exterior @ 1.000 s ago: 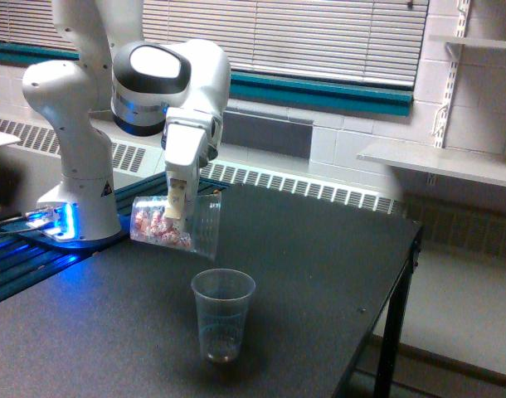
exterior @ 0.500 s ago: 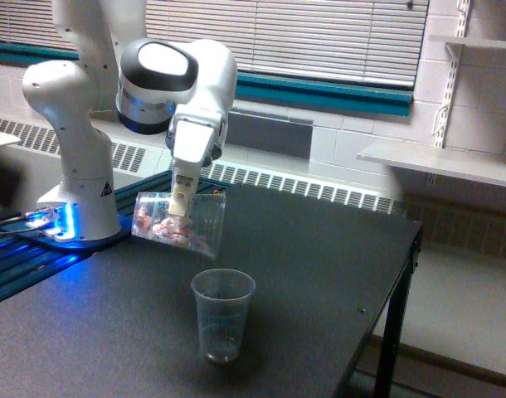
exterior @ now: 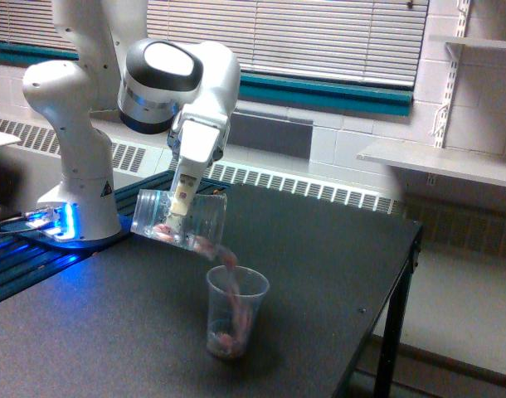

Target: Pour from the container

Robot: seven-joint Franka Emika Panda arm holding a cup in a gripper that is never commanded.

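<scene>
tumbler tipped over clear cup, pieces falling

dark tabletop (exterior: 319, 249) is seen in front of a white block wall with closed blinds (exterior: 303, 37), a teal band beneath them, a radiator grille along the wall and bare shelves at the exterior view's right. the white franka arm's base (exterior: 75, 195) is mounted at the table's left end, where blue light is given off beside it.

the container (exterior: 180, 219), a clear wide plastic tumbler, is held above the table, tipped almost on its side with its mouth turned down toward the exterior view's right. it is pinched by the gripper (exterior: 181, 214); one pale finger (exterior: 182, 199) is laid across the near wall, roughly mid-length, and the other is hidden behind the tumbler. a few reddish-pink pieces are seen low inside it.

a blurred stream of pieces (exterior: 226, 264) is seen falling from the lower lip into the smaller tapered clear cup (exterior: 235, 311), which stands upright on the table just below the mouth, not touching it. more pieces are gathered in its bottom.

a small triangular label on the base cannot be read; no other writing is legible.
</scene>
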